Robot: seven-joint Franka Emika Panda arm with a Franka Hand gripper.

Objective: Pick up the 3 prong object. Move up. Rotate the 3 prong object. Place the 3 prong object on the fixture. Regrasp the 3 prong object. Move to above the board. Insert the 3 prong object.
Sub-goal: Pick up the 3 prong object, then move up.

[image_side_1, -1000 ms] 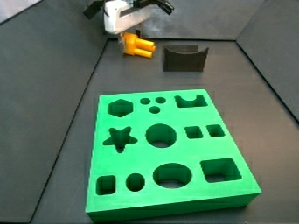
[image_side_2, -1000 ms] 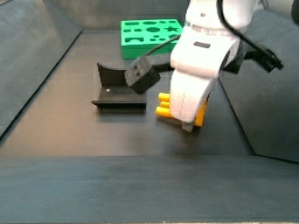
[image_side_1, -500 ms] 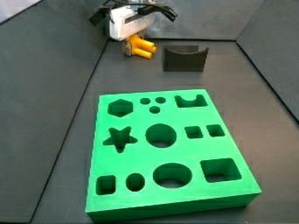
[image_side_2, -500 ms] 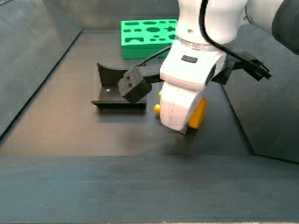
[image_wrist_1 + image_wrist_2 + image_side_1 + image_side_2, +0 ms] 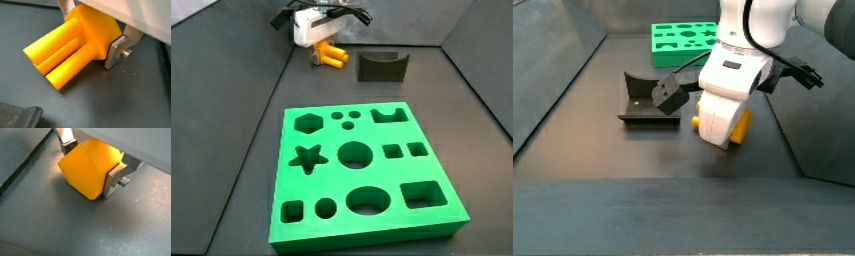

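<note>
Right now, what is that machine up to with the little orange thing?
A robot arm's gripper is down at the floor with its two silver fingers on either side of the 3 prong object, the orange block, apparently gripping it to pick it up. The dark fixture stands beside it, and the green board with its shaped holes lies apart, with nothing in it yet.

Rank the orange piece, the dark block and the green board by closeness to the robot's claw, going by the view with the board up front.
1. 3 prong object: between the gripper fingers.
2. Fixture: just beside it.
3. Board: farthest, toward the camera.
</note>
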